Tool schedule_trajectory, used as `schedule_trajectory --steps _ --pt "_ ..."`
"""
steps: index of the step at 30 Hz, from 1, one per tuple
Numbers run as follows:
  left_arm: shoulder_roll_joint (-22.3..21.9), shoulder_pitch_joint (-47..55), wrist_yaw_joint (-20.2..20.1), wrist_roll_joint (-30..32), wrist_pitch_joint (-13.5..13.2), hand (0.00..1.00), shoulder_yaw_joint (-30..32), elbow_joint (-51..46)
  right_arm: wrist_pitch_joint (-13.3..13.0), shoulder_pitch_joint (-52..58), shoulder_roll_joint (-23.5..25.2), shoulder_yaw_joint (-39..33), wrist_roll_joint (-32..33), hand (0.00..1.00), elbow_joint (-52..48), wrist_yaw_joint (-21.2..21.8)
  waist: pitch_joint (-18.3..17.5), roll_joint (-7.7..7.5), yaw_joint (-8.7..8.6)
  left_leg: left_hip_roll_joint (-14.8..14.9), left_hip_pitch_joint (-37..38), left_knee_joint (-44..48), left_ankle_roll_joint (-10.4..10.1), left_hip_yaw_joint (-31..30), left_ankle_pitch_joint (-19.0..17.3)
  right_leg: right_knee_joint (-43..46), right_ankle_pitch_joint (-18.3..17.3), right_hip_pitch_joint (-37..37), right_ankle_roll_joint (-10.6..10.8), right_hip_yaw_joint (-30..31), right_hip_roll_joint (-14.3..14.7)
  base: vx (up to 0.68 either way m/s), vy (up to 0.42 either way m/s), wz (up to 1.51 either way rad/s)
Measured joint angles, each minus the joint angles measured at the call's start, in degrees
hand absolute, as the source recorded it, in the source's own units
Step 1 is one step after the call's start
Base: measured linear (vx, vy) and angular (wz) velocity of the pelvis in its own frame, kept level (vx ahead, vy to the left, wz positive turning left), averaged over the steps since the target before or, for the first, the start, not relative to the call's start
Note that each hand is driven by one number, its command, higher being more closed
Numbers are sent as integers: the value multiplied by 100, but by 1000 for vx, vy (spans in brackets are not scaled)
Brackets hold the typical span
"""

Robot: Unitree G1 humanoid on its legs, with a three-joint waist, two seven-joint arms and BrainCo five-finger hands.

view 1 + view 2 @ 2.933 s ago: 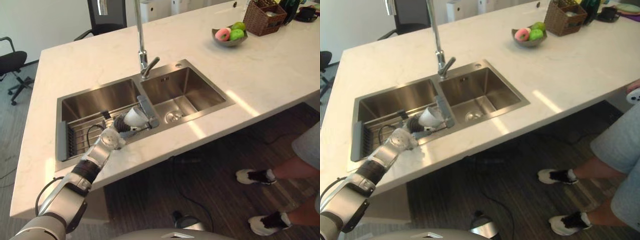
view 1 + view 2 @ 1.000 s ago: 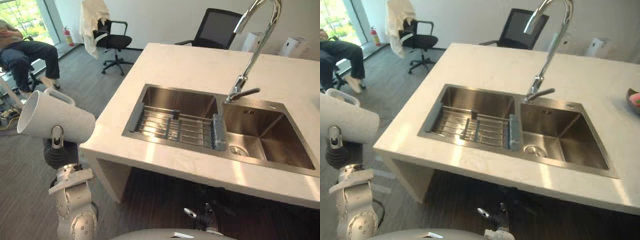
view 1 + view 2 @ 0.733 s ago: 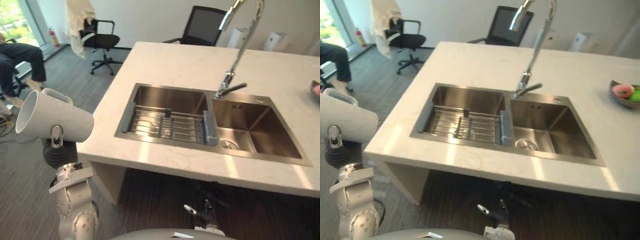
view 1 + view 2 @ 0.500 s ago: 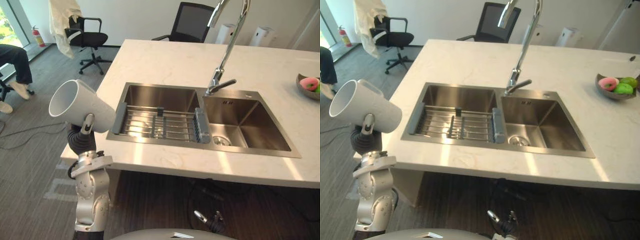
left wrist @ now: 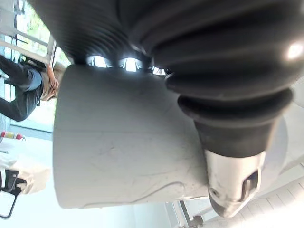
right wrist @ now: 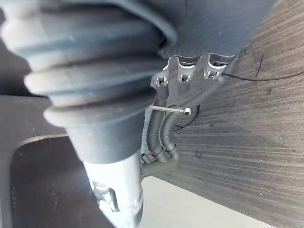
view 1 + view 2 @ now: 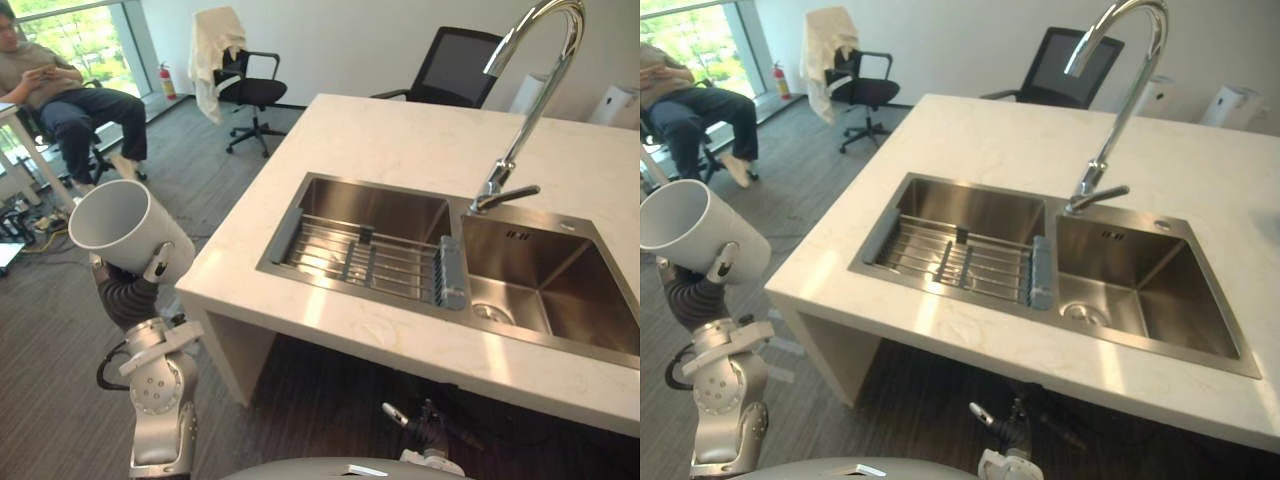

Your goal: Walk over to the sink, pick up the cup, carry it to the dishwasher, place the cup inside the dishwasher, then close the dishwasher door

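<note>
My left hand [image 7: 128, 296] holds the white cup [image 7: 124, 226] up beside the counter's left end, over the grey floor, with its open mouth tilted towards me. The thumb [image 7: 158, 268] presses on the cup's side, and in the left wrist view the cup [image 5: 123, 142] lies across the palm under the thumb [image 5: 232, 185]. To the right, the steel double sink [image 7: 372, 206] has a wire rack [image 7: 365, 262] across its left basin and a tall tap [image 7: 520, 120]. My right hand [image 6: 116, 199] hangs over dark floor with its thumb straight, holding nothing.
The pale stone counter [image 7: 400, 140] ends in a corner just right of the cup. A person [image 7: 60, 90] sits at the far left by the window. Two office chairs [image 7: 240, 80] [image 7: 455, 65] stand behind the counter. Grey carpet lies to the left.
The cup has left the sink rack and now rides in my left hand beside the counter. The camera has swung left, and the cup's mouth has tipped more towards me.
</note>
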Motion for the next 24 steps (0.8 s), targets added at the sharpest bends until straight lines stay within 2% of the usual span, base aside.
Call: schedule_trajectory --steps 3,5,7,8,9,10,11,12,13,14,15,16,17,18,19,20,21,22,23,24 --pt "-8 180 5 11 -8 100 208 -37 1 3 -26 16 -55 0 19 102 41 -23 119 -78 -160 69 5 -450 142 123 -84 67 3 -458 -50 -71 -41 72" --pt "-25 362 2 30 -5 100 353 -293 1 -25 -126 174 -88 0 19 115 206 -82 301 -253 -425 468 -11 -868 213 452 -274 116 5 -859 -167 -60 -30 141" --pt "-61 492 3 43 -9 100 565 -497 -24 -187 -250 226 -130 0 153 187 507 -25 338 -421 -632 843 29 -959 282 573 -447 363 -33 -1087 -215 -123 -3 181" --pt "-130 620 9 43 -11 100 780 -498 -71 -400 -385 219 -140 0 479 214 616 161 425 -400 -791 860 132 -788 168 598 -465 449 -53 -1442 -126 -182 -11 142" --pt "-141 684 13 41 -11 100 873 -493 -73 -485 -406 190 -147 0 624 221 620 155 505 -317 -841 867 192 -423 67 518 -424 461 -50 -1570 -140 -213 15 144" --pt "-143 757 21 39 -14 100 999 -478 -103 -579 -402 66 -155 0 778 232 630 51 577 -190 -987 1036 541 230 -247 300 -366 529 -100 -1866 -219 -184 37 124" --pt "-136 757 8 30 -30 100 1120 -467 -153 -735 -423 -153 -153 0 1010 226 607 13 637 8 -1389 1911 851 1222 -469 307 -327 491 -127 -2295 -363 -196 63 169" --pt "-127 744 -11 31 -52 100 1201 -471 -167 -899 -577 -383 -145 0 1244 227 623 101 645 314 -1602 3109 1273 2199 -747 506 -323 443 -118 -2676 -515 -147 41 156" --pt "-126 744 -21 31 -59 100 1229 -470 -179 -932 -648 -474 -142 0 1302 235 621 170 636 514 -1577 3647 1464 2585 -882 617 -335 446 -135 -2862 -579 -142 51 150" --pt "-126 736 -118 23 -109 100 1242 -481 -262 -894 -837 -596 -119 0 1275 245 572 405 632 972 -1465 4448 1538 3148 -1218 1029 -409 438 -184 -3405 -658 -85 58 179" --pt "-57 587 -253 2 -131 100 1114 -448 -305 -847 -994 -706 -90 0 1196 251 520 665 575 789 -1773 4221 1266 3382 -1166 1459 -771 162 -295 -3616 -659 -108 89 217" --pt "-42 445 -341 -60 -128 100 1031 -419 -304 -839 -1023 -785 -62 0 1201 259 458 555 482 402 -1741 3446 1011 3131 -1005 1316 -864 -63 -292 -3501 -589 -194 122 327" --pt "-90 100 -542 -151 -135 100 916 -343 -354 -800 -1015 -942 -22 0 1217 275 395 405 108 -246 -1382 2071 1061 2792 -751 508 -470 -148 -391 -3463 -360 -216 87 381" --pt "-106 -243 -695 -227 -250 100 870 -102 -387 -769 -1004 -1118 -10 0 1327 240 382 389 166 199 -898 2575 1287 3673 -1369 492 -96 -112 -209 -4058 -547 -199 30 354" --pt "-107 -309 -749 -325 -288 100 834 -44 -365 -787 -1025 -1136 -11 0 1317 224 424 410 173 283 -704 2365 955 3793 -1368 661 -129 -34 -240 -4293 -605 -98 34 266" --pt "-117 -367 -823 -553 -316 100 670 233 -344 -819 -1084 -1166 -5 0 1254 161 504 511 180 102 -544 2023 1056 4056 -1208 1378 -159 71 -307 -4745 -996 -117 173 228" --pt "-101 -352 -953 -668 -304 100 388 360 -344 -695 -1067 -1099 41 0 1207 71 424 485 79 -125 -419 1681 1391 4026 -993 2285 -381 92 -404 -5207 -1486 -124 247 233" --pt "-71 -348 -1021 -704 -321 100 282 328 -339 -654 -1019 -1022 73 0 1179 55 343 489 81 -198 -377 1451 1408 3868 -940 2281 -505 51 -212 -5300 -1508 -156 188 230" --pt "48 -313 -1142 -781 -351 100 127 164 -340 -658 -909 -919 96 0 1114 45 309 444 74 -374 -236 891 1145 3565 -864 1983 -304 -101 -241 -5546 -1523 -134 58 156" --pt "131 -275 -1178 -799 -370 100 49 79 -339 -687 -876 -876 90 0 1097 42 273 322 57 -480 -167 598 1166 3471 -847 1848 -91 -198 -310 -5633 -1549 -130 -52 150"
